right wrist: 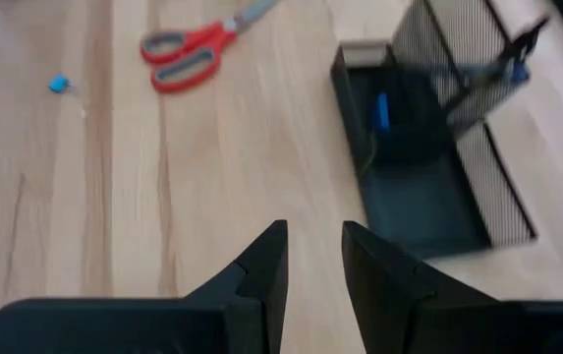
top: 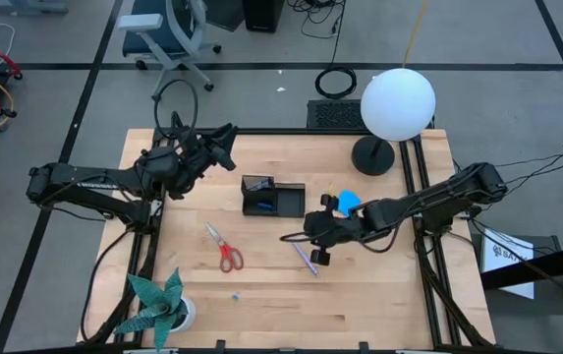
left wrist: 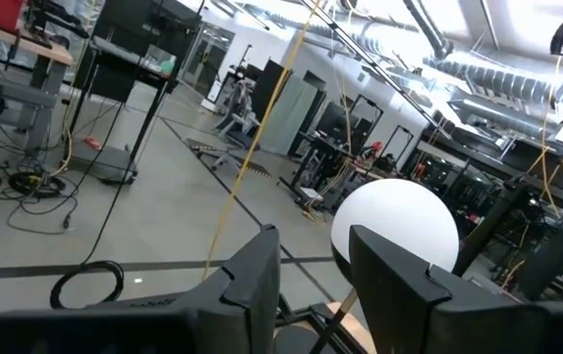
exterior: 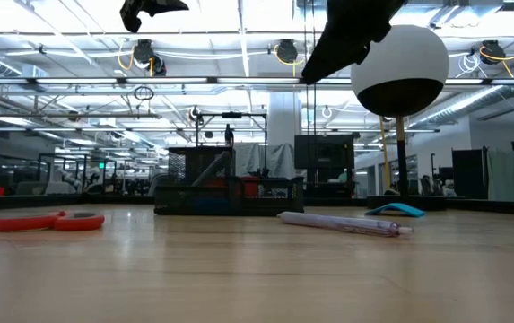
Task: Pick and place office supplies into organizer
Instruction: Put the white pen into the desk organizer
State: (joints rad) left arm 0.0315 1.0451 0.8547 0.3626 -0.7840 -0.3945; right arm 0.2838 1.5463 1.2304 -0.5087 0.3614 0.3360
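Observation:
The black mesh organizer (top: 273, 197) stands mid-table, with a blue item (right wrist: 381, 110) in one compartment. Red-handled scissors (top: 224, 248), a purple pen (top: 306, 259), a blue notepad (top: 348, 202) and a tiny blue piece (top: 234, 293) lie flat on the wood around it. My right gripper (top: 306, 234) hovers tilted down just near of the organizer, beside the pen. It is open (right wrist: 312, 231) with nothing between its fingers. My left gripper (top: 227, 147) is raised over the far left of the table, pointing level toward the lamp. It is open (left wrist: 310, 236) and empty.
A white globe lamp (top: 397, 103) on a round black base (top: 372, 155) stands at the far right. A teal paper-leaf plant (top: 158, 305) sits at the near left corner. Bare wood lies along the near edge and between the scissors and the organizer.

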